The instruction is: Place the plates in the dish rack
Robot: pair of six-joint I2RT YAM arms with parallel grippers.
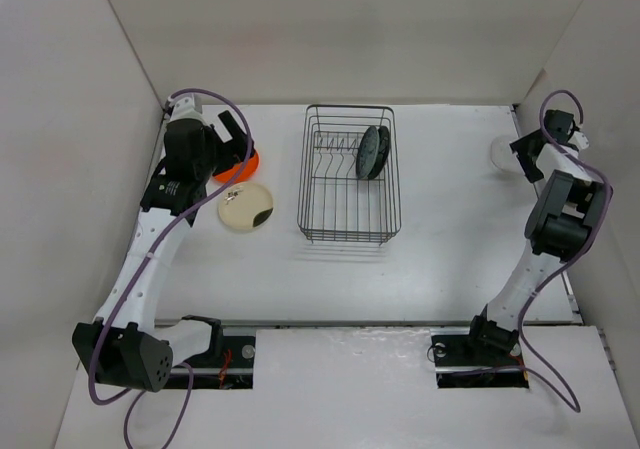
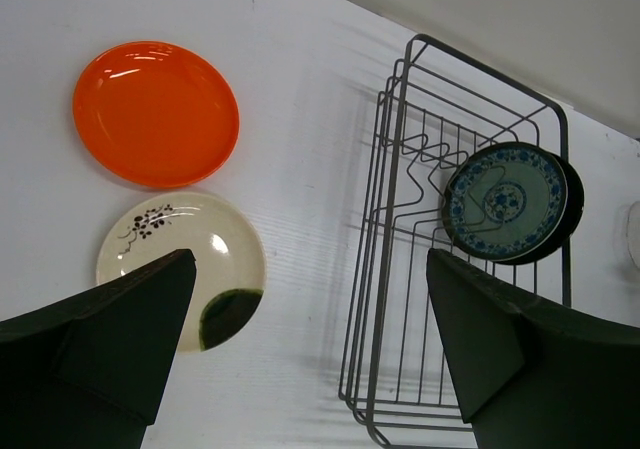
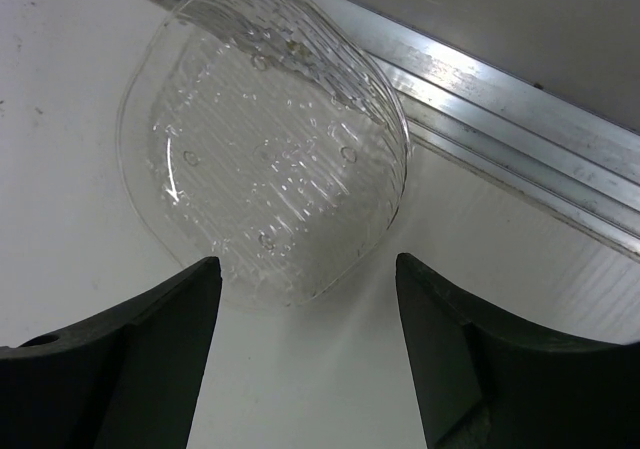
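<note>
Grippers wide open, empty.
Left gripper (image 2: 310,269) near orange plate (image 2: 155,112), cream plate (image 2: 200,239); right gripper (image 3: 307,269) above clear plate (image 3: 265,139); patterned plate (image 2: 503,199), black plate (image 2: 574,197) upright in rack (image 2: 383,239).

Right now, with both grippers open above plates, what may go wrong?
The clear plate lies flat close to the aluminium rail; the right gripper might push it against the rail instead of gripping its rim. The orange plate and cream plate lie close together, so the left gripper could bump one while taking the other.
</note>
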